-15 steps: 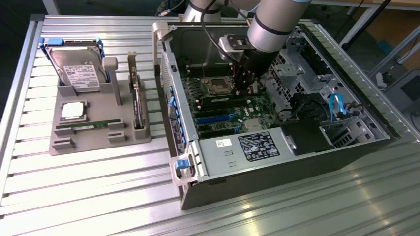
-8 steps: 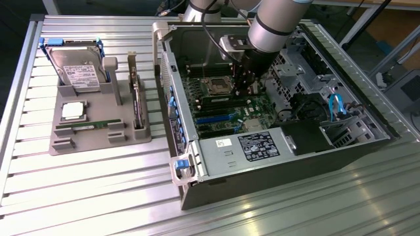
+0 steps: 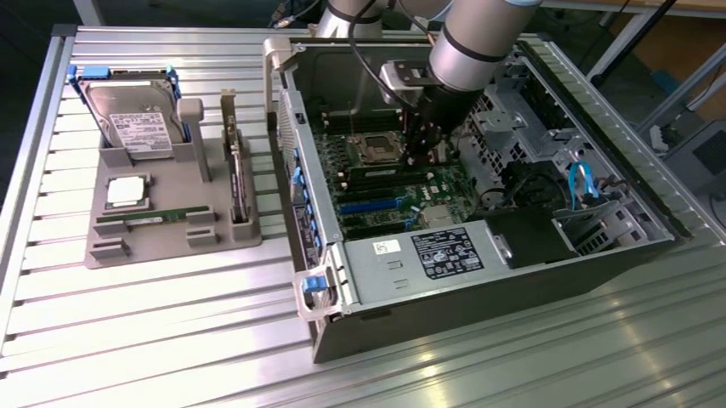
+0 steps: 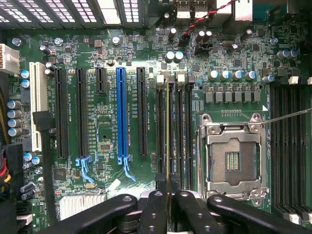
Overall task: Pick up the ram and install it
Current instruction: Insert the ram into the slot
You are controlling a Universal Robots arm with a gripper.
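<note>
While the ram shows edge-on as a thin pale line, it stands upright between the fingers of the gripper, which are drawn nearly together and pinch it by its flat faces. The stick hangs over the bank of dark memory slots just beside the processor socket, on the side of the socket that faces the blue expansion slot. It runs parallel to those slots. Whether its lower edge already touches one of them cannot be told from these views.

In the exterior view the arm reaches down into the open computer case, with the gripper just beside the socket. Well away from the socket, outside the case, a gray tray holds a second green stick.

The main risk appears to be misalignment. The slots lie close together, so a small sideways offset could set the stick on a slot wall or in the neighbouring slot. If it leans, pressing could seat one end only and strain the thin board. A notch that does not match the slot's key would block it, and force could then damage both. The hold is narrow, so the stick could also slip or pivot under load.
</note>
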